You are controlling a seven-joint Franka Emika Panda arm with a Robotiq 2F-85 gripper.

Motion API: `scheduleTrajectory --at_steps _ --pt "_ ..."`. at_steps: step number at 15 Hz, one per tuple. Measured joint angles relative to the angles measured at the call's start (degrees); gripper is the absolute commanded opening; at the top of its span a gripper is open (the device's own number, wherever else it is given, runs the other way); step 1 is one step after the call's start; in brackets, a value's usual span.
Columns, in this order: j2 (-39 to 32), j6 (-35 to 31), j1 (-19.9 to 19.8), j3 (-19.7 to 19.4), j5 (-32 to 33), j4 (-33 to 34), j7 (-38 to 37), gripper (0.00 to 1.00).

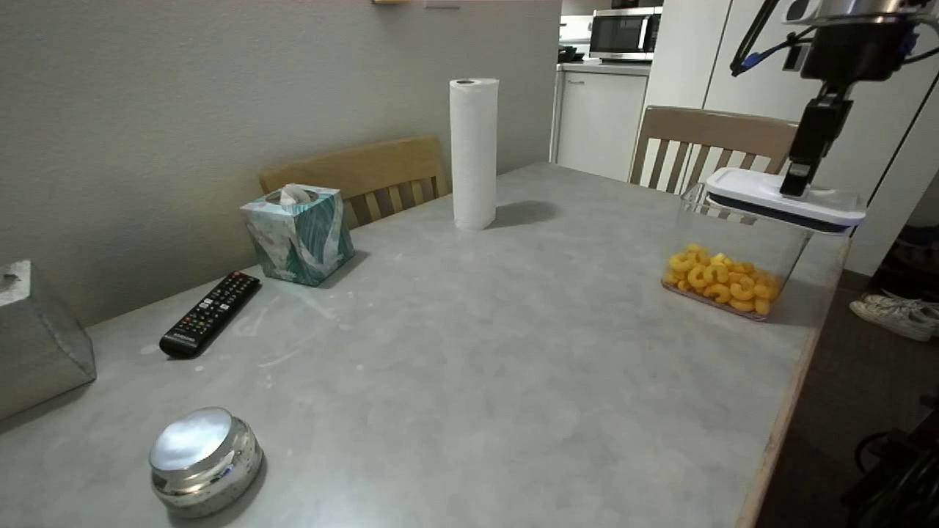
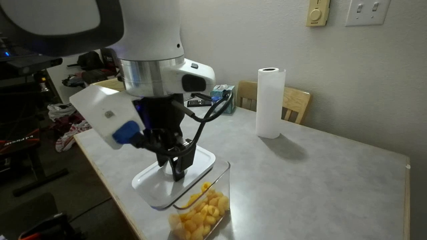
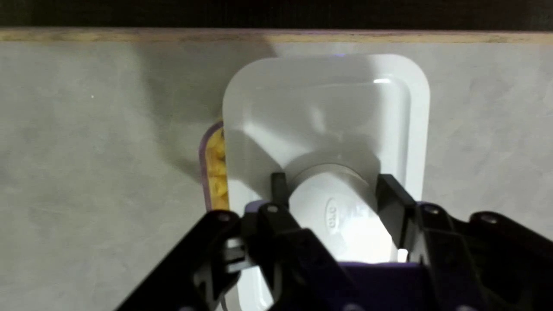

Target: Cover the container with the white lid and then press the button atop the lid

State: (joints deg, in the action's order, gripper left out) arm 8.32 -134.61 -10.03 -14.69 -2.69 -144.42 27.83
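The container [image 1: 737, 238] is a clear box with yellow-orange snack pieces, standing on the table near its edge; it also shows in an exterior view [image 2: 221, 178]. The white lid [image 1: 755, 189] hangs at about rim height, shifted to one side, so part of the opening stays uncovered [image 2: 150, 182]. In the wrist view the lid [image 3: 319, 103] hides most of the container [image 3: 204, 164]. My gripper [image 3: 330, 183] is shut on the lid's raised round button [image 3: 332, 211], one finger on each side. Whether the lid touches the rim I cannot tell.
A paper towel roll [image 1: 473, 154] stands upright on the table [image 1: 455, 367]. A tissue box [image 1: 301, 238], a black remote [image 1: 211, 315] and a round shiny metal object [image 1: 205, 462] lie farther off. The table's edge [image 3: 129, 35] runs close beside the container.
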Motion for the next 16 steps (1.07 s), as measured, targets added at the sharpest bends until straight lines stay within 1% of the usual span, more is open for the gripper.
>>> scheduleTrajectory --at_steps 8,16 --pt "-3.90 0.12 -0.12 -0.22 0.16 4.87 4.55 0.28" --pt "-7.71 0.14 -0.21 -0.22 -1.21 6.42 5.60 0.28"
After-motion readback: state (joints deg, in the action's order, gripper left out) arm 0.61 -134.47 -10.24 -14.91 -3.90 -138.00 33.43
